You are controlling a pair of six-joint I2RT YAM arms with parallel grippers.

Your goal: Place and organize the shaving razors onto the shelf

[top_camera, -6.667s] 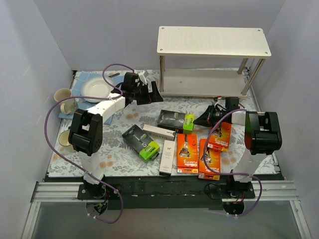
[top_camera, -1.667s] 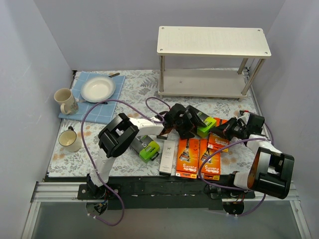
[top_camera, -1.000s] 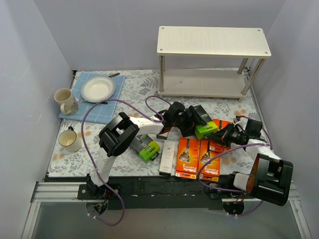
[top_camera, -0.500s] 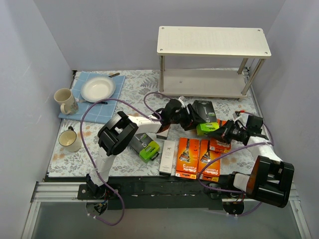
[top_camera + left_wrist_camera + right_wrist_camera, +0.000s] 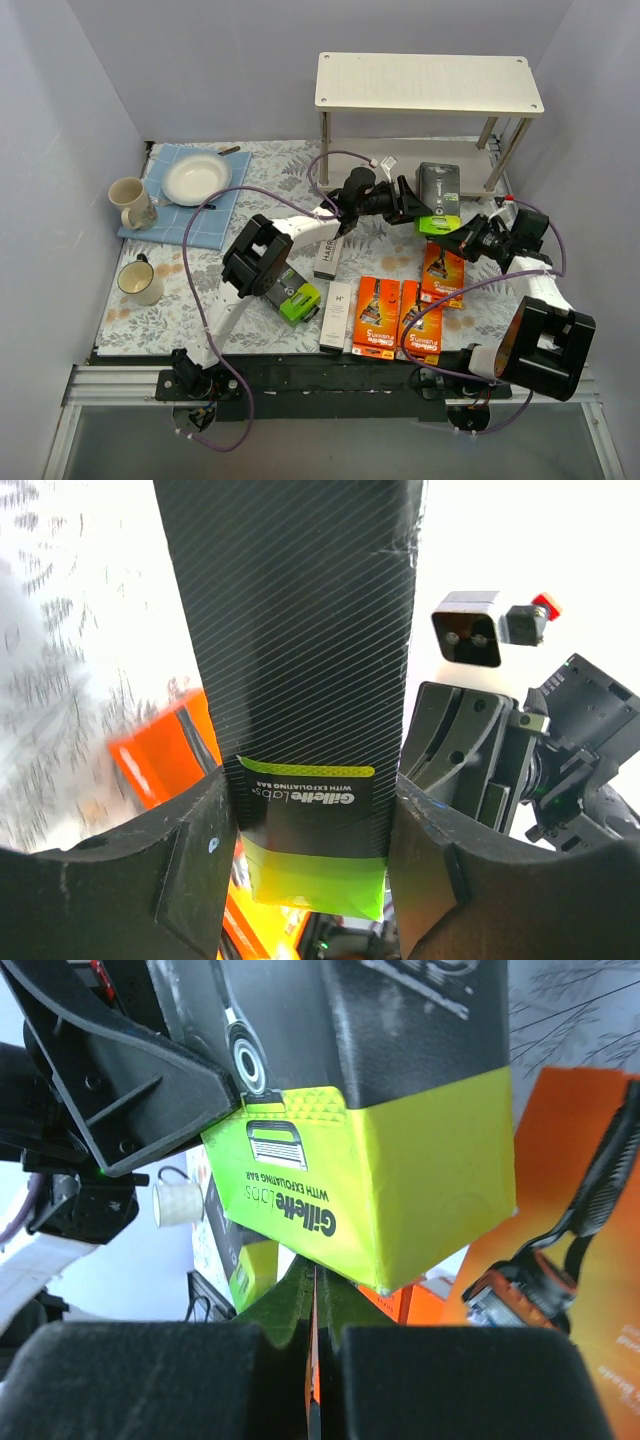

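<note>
My left gripper (image 5: pixel 410 198) is shut on a black razor box with a lime-green end (image 5: pixel 436 193) and holds it in the air just in front of the shelf's lower board (image 5: pixel 380 165). In the left wrist view the box (image 5: pixel 300 660) sits clamped between both fingers of that gripper (image 5: pixel 310 815). My right gripper (image 5: pixel 464 240) is shut and empty, right under the box's lime end (image 5: pixel 380 1200), its jaws (image 5: pixel 313 1295) pressed together. Three orange boxes (image 5: pixel 377 311) (image 5: pixel 421 318) (image 5: pixel 443 272) lie on the table. The shelf's top board (image 5: pixel 428 82) is bare.
A second black and lime box (image 5: pixel 290 295), a white Harry's box (image 5: pixel 336 315) and a grey one (image 5: pixel 328 255) lie at centre front. A plate (image 5: pixel 195 178) on a blue cloth and two mugs (image 5: pixel 128 198) (image 5: pixel 140 282) stand at the left.
My left gripper picked the black and lime box off the table and carried it back and right toward the shelf. My right gripper shifted back and right alongside it.
</note>
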